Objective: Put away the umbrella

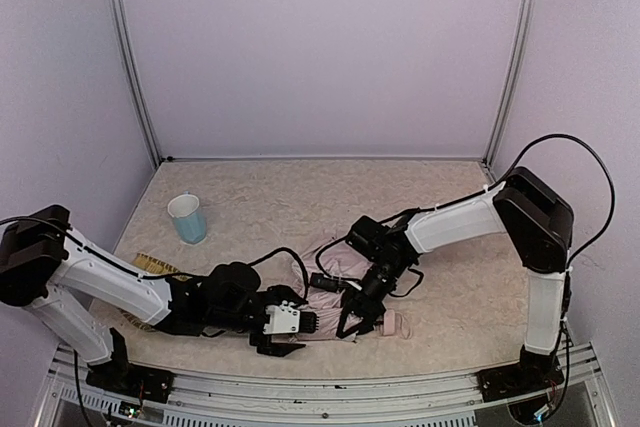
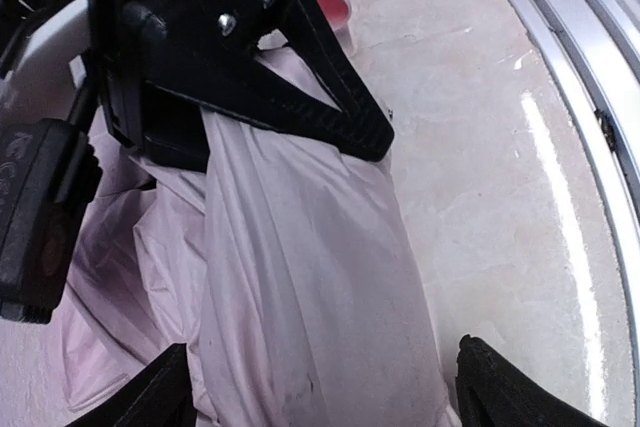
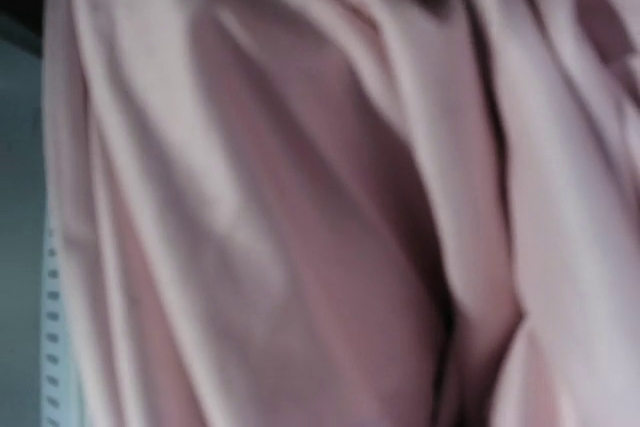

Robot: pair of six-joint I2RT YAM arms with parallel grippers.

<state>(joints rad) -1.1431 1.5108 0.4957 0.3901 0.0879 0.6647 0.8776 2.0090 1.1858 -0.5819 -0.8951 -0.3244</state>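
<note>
Left pincer (image 1: 285, 327) lies low by the near edge of the bench (image 1: 260, 202), at about 6 o'clock in the overhead view, and points toward 3 o'clock. In its own wrist view its fingertips (image 2: 165, 392) stand wide apart on either side of the pale pink cloth of the umbrella (image 2: 300, 277), straddling it loosely with nothing gripped. An aluminium rail (image 2: 585, 127) runs along the bench edge at 3 o'clock in that view.

The right pincer (image 1: 360, 323) is just at 3 o'clock of the left one and reaches onto the same bundle from 1 o'clock. One black finger (image 2: 330, 97) lies across the cloth, which bunches beneath it. Its own camera shows only blurred pink folds and none of its fingers, so I cannot tell whether it is clamped on the cloth.

The umbrella lies collapsed and crumpled on the bench between the two pincers. Loose cloth spreads toward 12 o'clock, and a small pink end piece (image 1: 396, 324) pokes out at 3 o'clock of the right pincer.

Farther off, a slatted yellowish piece (image 1: 152, 265) shows at 8 o'clock beside the left arm. A pale cup (image 1: 187, 218) stands upright at 10 o'clock, well apart from the umbrella.
</note>
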